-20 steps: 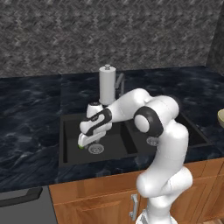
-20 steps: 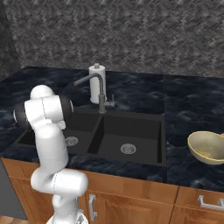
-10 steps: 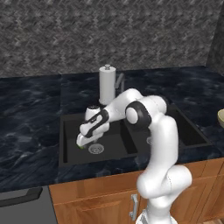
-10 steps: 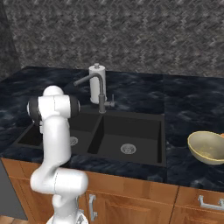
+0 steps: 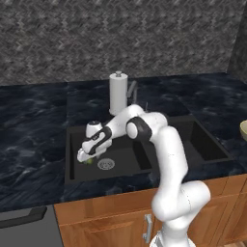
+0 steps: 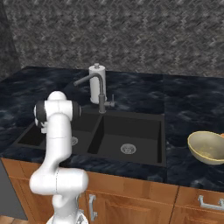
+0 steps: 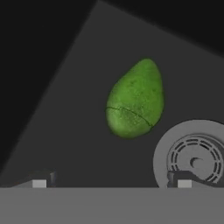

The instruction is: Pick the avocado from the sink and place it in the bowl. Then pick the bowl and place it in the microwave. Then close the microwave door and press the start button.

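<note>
The jaws are spread wide apart and hold nothing. The gripper [image 5: 86,157] hangs low inside the left basin of the sink [image 5: 140,166]. It points down at the sink floor.

The avocado [image 7: 135,99] lies on the dark floor of that basin, right under the hand. In the hand view it is bright green and shaped like a fat drop, with a thin crack line across its wide end. It sits between the two finger tips but farther out, and nothing touches it. A round metal drain [image 7: 192,159] is just beside the avocado. In the left base view a bit of the green fruit [image 5: 89,161] peeks out under the gripper, next to the drain [image 5: 105,164].

The white arm [image 5: 164,149] bends over the counter and reaches down into the sink. A grey faucet [image 6: 97,90] stands behind the sink, with a white roll [image 6: 96,82] on a stand close behind it.

The bowl [image 6: 207,147] is tan and round. It sits on the dark counter [image 6: 188,109] to the right of the sink, well apart from the avocado. Wooden cabinets [image 6: 131,204] are under the counter.
</note>
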Motion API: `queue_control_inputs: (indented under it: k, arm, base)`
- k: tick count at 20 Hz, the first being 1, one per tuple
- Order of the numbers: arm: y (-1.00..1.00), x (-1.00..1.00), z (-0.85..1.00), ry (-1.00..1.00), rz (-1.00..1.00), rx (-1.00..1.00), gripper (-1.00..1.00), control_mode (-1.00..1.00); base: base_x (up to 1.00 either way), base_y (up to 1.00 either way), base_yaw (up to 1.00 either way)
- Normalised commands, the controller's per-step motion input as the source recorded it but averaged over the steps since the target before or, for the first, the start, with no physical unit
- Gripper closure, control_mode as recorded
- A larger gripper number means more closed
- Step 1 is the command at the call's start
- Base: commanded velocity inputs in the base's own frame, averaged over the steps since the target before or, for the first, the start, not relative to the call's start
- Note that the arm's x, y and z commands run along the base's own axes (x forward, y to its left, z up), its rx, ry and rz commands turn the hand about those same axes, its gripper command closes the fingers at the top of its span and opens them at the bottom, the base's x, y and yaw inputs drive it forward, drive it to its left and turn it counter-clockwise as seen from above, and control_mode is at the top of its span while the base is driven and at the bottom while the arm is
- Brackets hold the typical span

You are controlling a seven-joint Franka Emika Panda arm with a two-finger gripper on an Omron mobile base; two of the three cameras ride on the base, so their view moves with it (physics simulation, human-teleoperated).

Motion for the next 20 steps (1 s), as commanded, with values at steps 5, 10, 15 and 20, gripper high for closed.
queue_control_inputs:
  k: [5, 10, 15, 20]
  arm:
    - [0.09, 0.54, -0.43, 0.00, -0.05, -0.01, -1.00, -1.00]
    - [0.00, 0.42, -0.41, 0.00, -0.06, -0.01, -1.00, -1.00]
    - [0.00, 0.12, -0.18, 0.00, -0.05, 0.00, 1.00, -1.00]
    - [-0.09, -0.44, 0.17, -0.05, -0.08, 0.01, 1.00, -1.00]
  base:
    - [0.00, 0.00, 0.00]
    - [0.00, 0.00, 0.00]
    - [0.00, 0.00, 0.00]
    - [0.00, 0.00, 0.00]
